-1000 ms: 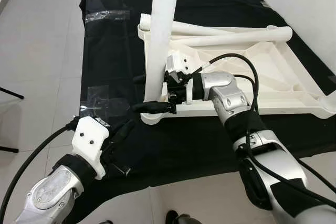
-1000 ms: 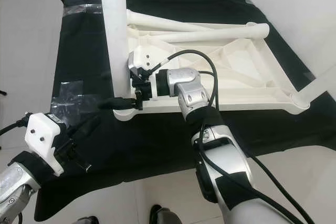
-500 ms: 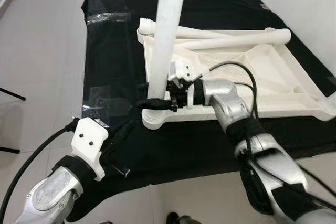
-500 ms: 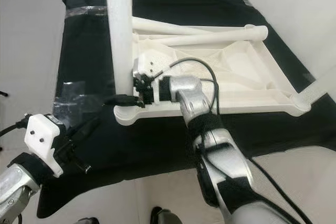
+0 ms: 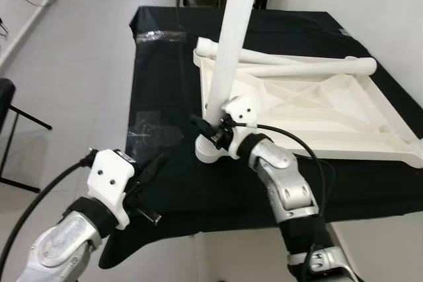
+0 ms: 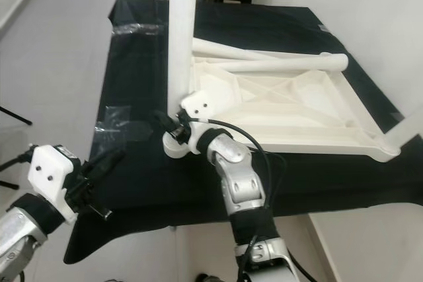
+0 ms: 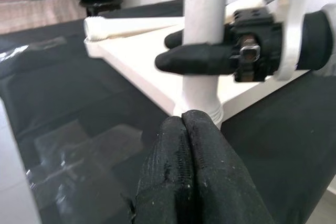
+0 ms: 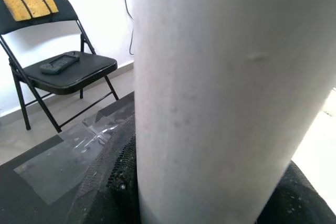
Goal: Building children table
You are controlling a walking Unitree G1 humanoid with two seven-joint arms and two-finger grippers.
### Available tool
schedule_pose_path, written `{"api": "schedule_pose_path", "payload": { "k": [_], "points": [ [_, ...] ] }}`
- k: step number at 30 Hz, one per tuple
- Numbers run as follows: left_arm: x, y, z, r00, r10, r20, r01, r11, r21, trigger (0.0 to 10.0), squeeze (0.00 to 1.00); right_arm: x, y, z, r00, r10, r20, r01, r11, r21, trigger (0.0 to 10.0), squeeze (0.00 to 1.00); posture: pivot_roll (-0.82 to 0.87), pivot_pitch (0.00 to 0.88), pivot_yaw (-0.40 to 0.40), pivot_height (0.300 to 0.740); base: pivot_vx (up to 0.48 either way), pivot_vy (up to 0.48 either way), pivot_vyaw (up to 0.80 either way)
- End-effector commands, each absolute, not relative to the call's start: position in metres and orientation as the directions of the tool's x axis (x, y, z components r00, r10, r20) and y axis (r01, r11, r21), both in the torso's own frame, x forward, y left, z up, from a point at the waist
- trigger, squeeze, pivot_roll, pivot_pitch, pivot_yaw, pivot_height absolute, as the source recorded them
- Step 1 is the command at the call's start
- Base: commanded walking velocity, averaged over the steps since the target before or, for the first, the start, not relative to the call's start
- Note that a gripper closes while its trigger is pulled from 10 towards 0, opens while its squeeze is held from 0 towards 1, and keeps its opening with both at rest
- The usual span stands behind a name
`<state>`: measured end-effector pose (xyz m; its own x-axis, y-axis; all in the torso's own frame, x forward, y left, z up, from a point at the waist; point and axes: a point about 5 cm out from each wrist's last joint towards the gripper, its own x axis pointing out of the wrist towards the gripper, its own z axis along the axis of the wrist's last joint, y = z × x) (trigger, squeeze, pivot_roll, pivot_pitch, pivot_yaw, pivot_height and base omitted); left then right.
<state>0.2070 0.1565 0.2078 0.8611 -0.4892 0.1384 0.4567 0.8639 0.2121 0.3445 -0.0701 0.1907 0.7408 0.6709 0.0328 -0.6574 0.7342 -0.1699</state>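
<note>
Leg (image 5: 231,44) now tilted vs 1s ago, R gripper (image 5: 210,130) clamping it; L gripper (image 7: 188,129) pinched empty.

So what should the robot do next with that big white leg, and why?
Probably keep turning the upright leg into the corner socket of the upside-down tabletop. The right claw is clamped around the leg's base just above the socket, and the leg leans a little, so it may not be fully seated. The left claw waits shut nearby.

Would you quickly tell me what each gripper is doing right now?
Left gripper: shut, holding nothing.
Right gripper: shut on the upright leg.
</note>
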Motion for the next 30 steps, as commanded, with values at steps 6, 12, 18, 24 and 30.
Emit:
{"api": "schedule_pose_path", "payload": {
  "k": [6,12,18,24,30],
  "points": [
    [0.207,0.158,0.203,0.866,-0.489,0.109,0.458,0.861,0.220,10.0,0.00,0.344,-0.074,0.167,0.706,0.699,-0.115,-0.707,0.687,-0.168,10.0,1.00,0.17,0.203,-0.133,0.740,0.000,0.000,0.00],
    [0.207,0.154,0.203,0.861,-0.496,0.110,0.466,0.857,0.218,10.0,0.00,0.342,-0.058,0.204,0.479,0.878,0.015,-0.860,0.472,-0.197,10.0,0.00,0.18,0.209,-0.144,0.740,0.000,0.000,0.00],
    [0.207,0.150,0.205,0.858,-0.500,0.117,0.469,0.856,0.218,10.0,0.00,0.342,-0.061,0.210,0.230,0.973,-0.026,-0.945,0.217,-0.243,10.0,0.00,0.18,0.225,-0.149,0.740,0.000,0.000,0.00],
    [0.207,0.148,0.205,0.856,-0.504,0.115,0.473,0.853,0.219,10.0,0.00,0.354,-0.065,0.220,0.171,0.983,-0.069,-0.954,0.148,-0.261,9.7,0.00,0.18,0.233,-0.153,0.740,0.000,0.000,0.00],
    [0.207,0.150,0.206,0.859,-0.498,0.119,0.466,0.856,0.224,10.0,0.00,0.362,-0.061,0.234,0.136,0.990,-0.037,-0.963,0.124,-0.237,0.0,0.00,0.17,0.237,-0.161,0.740,0.000,0.000,0.00]
  ]
}}
